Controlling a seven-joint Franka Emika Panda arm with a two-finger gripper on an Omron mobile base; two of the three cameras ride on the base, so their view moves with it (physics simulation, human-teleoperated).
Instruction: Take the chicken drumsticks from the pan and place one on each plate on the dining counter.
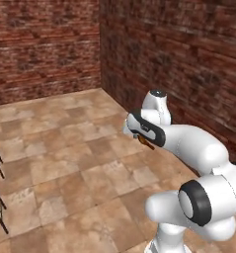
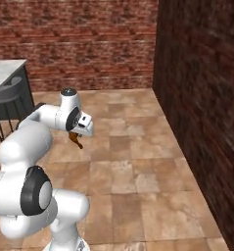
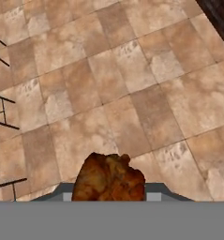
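Your gripper [image 3: 108, 194] is clamped part-closed on a lumpy orange-brown chicken drumstick [image 3: 108, 178], its thin end hanging below the hand.

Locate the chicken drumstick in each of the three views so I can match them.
Left base view: drumstick sticks out under the hand, centre right, above the tiled floor.
Right base view: it hangs below the hand, left of centre.
Hand view: bottom centre, held between the jaws.
Shared landmark: the brown tiled floor.
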